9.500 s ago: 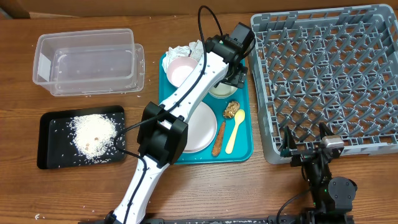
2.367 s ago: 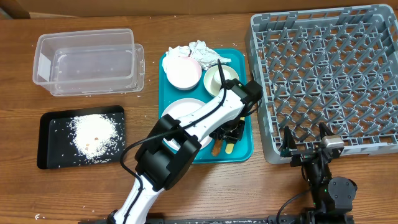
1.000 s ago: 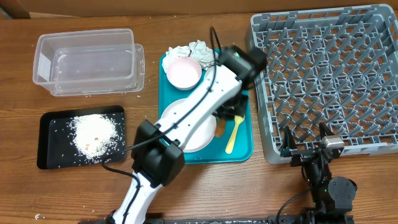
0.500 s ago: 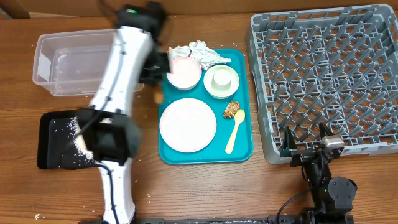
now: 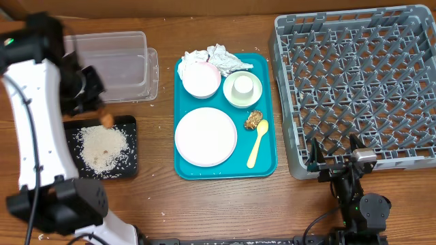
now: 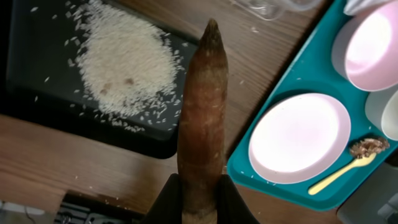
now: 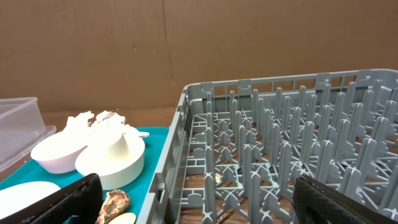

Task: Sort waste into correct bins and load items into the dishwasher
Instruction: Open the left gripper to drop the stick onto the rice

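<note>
Even indoor light, soft shadows (slight motion blur)

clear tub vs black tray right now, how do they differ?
The clear tub is see-through with tall walls; the black tray is opaque and shallow. The tub shows no pile inside; the tray holds a heap of rice. The tub sits farther from the robot, the tray nearer. Both are rectangular and lie left of the teal tray.

A teal rectangular tray [image 5: 270, 160] with a raised rim lies flat near the middle of a brown wooden table [image 5: 225, 207], its long sides running near to far. The table's grain runs left to right. A plain brown cardboard wall [image 7: 186, 43] stands along the far edge.
</note>
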Robot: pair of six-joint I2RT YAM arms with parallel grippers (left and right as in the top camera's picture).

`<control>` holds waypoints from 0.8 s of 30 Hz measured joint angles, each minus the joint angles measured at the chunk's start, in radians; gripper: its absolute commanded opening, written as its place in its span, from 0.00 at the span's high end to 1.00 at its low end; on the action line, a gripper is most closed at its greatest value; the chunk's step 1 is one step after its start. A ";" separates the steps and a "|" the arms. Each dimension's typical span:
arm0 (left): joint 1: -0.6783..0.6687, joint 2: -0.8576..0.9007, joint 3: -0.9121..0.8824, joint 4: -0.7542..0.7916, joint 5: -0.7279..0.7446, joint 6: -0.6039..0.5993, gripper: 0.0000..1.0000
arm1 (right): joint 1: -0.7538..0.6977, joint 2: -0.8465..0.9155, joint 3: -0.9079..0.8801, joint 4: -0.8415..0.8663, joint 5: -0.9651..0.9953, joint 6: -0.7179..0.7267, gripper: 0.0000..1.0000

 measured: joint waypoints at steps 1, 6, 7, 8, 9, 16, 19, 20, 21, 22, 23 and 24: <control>0.021 -0.015 -0.027 0.002 0.000 0.000 0.93 | 0.000 0.000 0.000 0.001 0.000 0.000 0.00; 0.103 -0.031 -0.184 0.101 0.000 -0.004 0.93 | 0.000 0.000 0.000 0.001 0.000 0.000 0.00; 0.115 -0.031 -0.219 0.129 0.000 -0.007 0.93 | 0.000 0.000 0.000 0.001 0.000 0.000 0.00; 0.124 -0.031 -0.249 0.149 0.000 -0.011 0.93 | 0.000 0.000 0.000 0.001 0.000 0.000 0.00; 0.130 -0.031 -0.281 0.174 0.000 -0.017 0.93 | 0.000 0.000 0.000 0.002 0.000 0.000 0.00; 0.137 -0.030 -0.493 0.371 0.000 -0.081 0.81 | 0.000 0.000 0.000 0.001 0.000 0.000 0.00; 0.137 -0.029 -0.556 0.435 -0.001 -0.111 0.79 | 0.000 0.000 0.000 0.001 0.000 0.000 0.00; 0.137 -0.029 -0.568 0.452 -0.006 -0.116 0.77 | 0.000 0.000 0.000 0.000 0.000 0.000 0.00; 0.137 -0.029 -0.581 0.471 -0.013 -0.127 0.74 | 0.000 0.000 0.000 0.000 0.000 0.000 0.00; 0.137 -0.029 -0.591 0.482 -0.023 -0.135 0.73 | 0.000 0.000 0.000 0.002 0.000 0.000 0.00; 0.137 -0.029 -0.603 0.496 -0.036 -0.144 0.73 | 0.000 0.000 0.000 0.001 0.000 0.000 0.00; 0.137 -0.029 -0.613 0.511 -0.050 -0.154 0.71 | 0.000 0.000 0.000 0.000 0.000 0.000 0.00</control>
